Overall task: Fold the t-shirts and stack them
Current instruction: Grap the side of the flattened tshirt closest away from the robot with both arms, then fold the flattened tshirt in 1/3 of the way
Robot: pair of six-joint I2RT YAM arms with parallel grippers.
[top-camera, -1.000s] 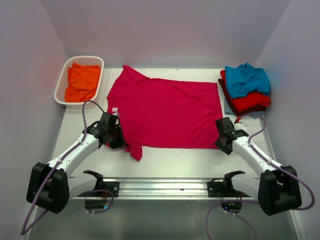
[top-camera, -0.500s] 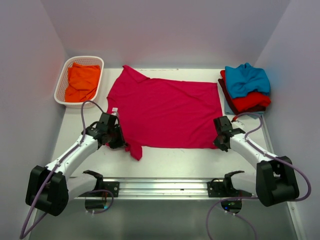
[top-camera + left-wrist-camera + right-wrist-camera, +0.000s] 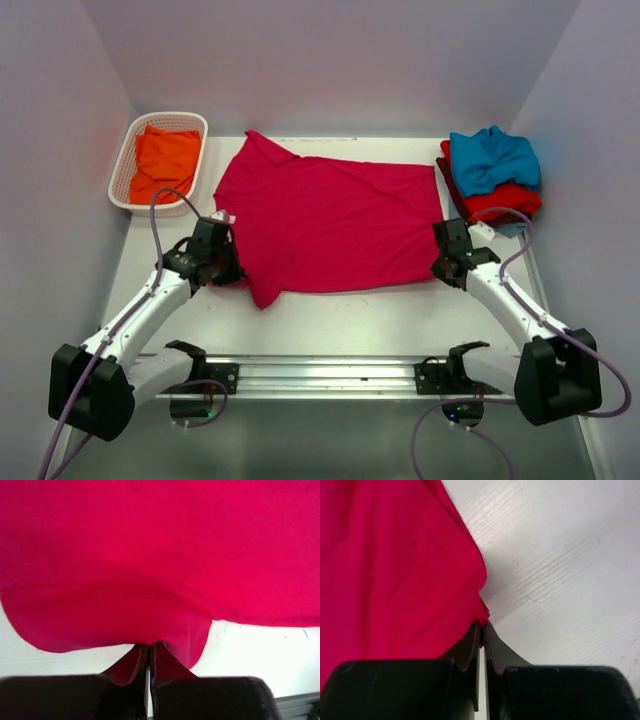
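Note:
A crimson-pink t-shirt (image 3: 330, 225) lies spread across the middle of the table. My left gripper (image 3: 228, 270) is shut on the crimson-pink t-shirt (image 3: 150, 555) at its near left edge, the cloth bunched between the jaws (image 3: 148, 647). On the other side my right gripper (image 3: 440, 268) is shut on the same t-shirt (image 3: 395, 570) at its near right corner, pinching the hem (image 3: 482, 625). A teal-blue t-shirt (image 3: 492, 158) tops a stack at the back right, over a red t-shirt (image 3: 500, 203) and a maroon one (image 3: 446, 180). An orange t-shirt (image 3: 165, 162) lies in the basket.
The white lattice basket (image 3: 125, 160) stands at the back left against the wall. A metal rail (image 3: 320, 375) runs along the near edge between the arm bases. Walls close in the table on three sides.
The right gripper closed on the shirt's near right corner. Both grippers have moved away from the bases, carrying the near edge with them, so the shirt's near hem now lies further back.

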